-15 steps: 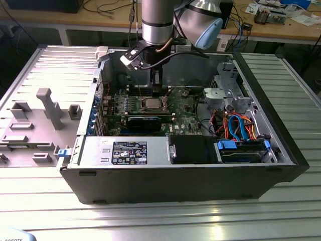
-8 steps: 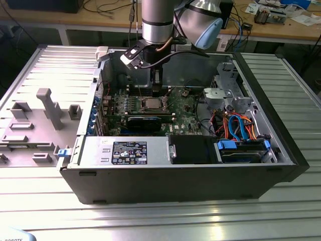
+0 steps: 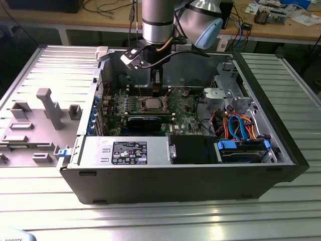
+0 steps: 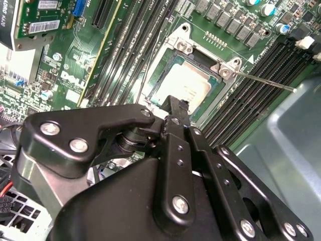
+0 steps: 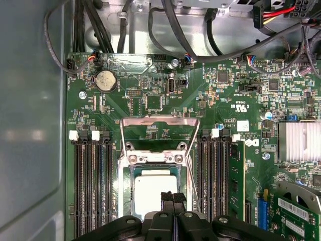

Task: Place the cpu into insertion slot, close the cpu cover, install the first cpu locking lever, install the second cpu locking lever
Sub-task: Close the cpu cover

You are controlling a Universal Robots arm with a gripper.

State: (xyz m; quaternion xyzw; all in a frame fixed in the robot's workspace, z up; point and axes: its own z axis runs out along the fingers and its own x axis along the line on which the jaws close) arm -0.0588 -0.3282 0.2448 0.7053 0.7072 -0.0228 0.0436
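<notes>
At the exterior view's left, a grey panel lies beside an open computer case. Mid-board, the cpu sits in the insertion slot, cpu cover swung open. The gripper hangs just above, fingers together.
</notes>
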